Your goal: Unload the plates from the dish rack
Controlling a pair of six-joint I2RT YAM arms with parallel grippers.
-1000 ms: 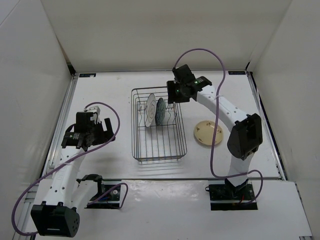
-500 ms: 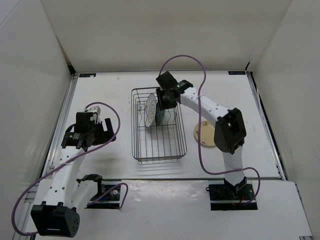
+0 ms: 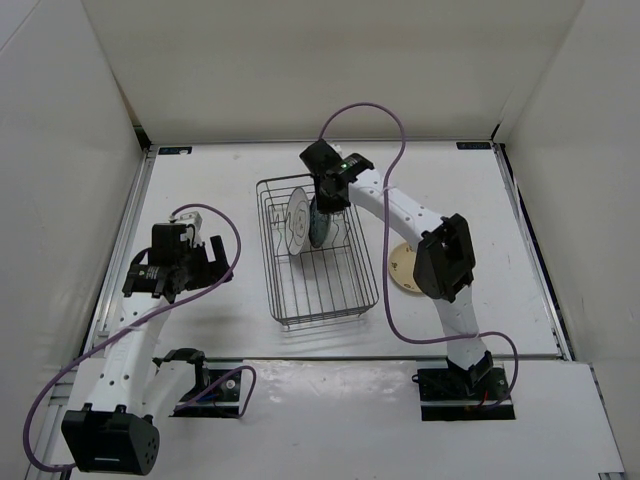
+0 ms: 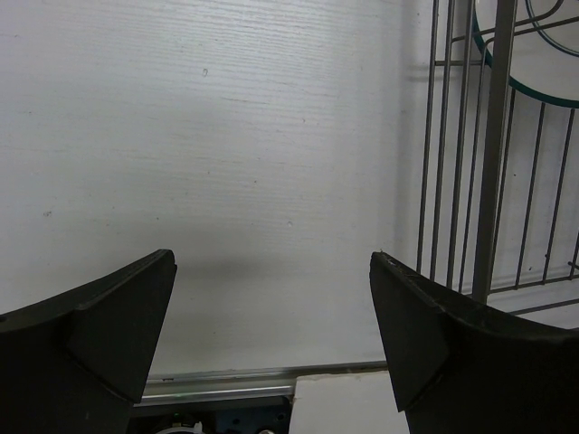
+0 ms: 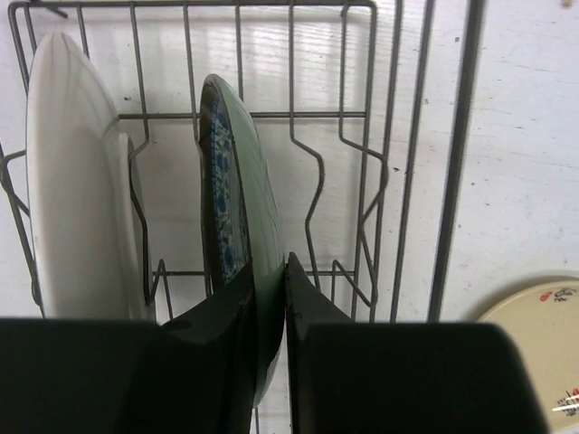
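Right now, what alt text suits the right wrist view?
The right end effector grips the rim of the teal plate, standing upright in the rack. A white plate stands to its left; a cream plate lies flat outside the rack, lower right.

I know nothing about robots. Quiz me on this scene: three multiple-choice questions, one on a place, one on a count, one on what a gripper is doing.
1. Where is the cream plate relative to the rack?
A) inside it
B) on the table to its right
C) on top of it

2. How many plates stand in the rack?
A) two
B) three
C) none

3. What is the right gripper doing?
A) hanging open
B) holding a cup
C) shut on the teal plate

Answers: 1 B, it lies flat outside the right wall. 2 A, the white plate and the teal one stand between prongs. 3 C, the wrist view shows it clamping the teal rim.
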